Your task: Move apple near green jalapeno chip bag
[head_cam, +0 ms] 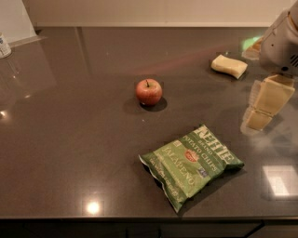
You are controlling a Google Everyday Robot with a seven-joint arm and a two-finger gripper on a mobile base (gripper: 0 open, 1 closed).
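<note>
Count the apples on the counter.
1. The apple sits centrally on the counter, behind the bag, apart from it. The end effector is at the right edge.

On the counter (70, 139) the apple (149, 91) sits behind the chip bag (192, 162), the claw (261, 109) right of both

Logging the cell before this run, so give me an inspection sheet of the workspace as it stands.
Surface: dark grey glossy countertop, glare spots.
Job's things: small red apple mid-counter, stem up; flat green Kettle jalapeno chip bag lying nearer the front edge, apart from it.
Clutter: pale yellow rectangular sponge back right; white container at left edge.
Gripper: cream-coloured gripper at right edge, touching neither item.
Cables: nothing seen.
Surroundings: pale wall behind.
</note>
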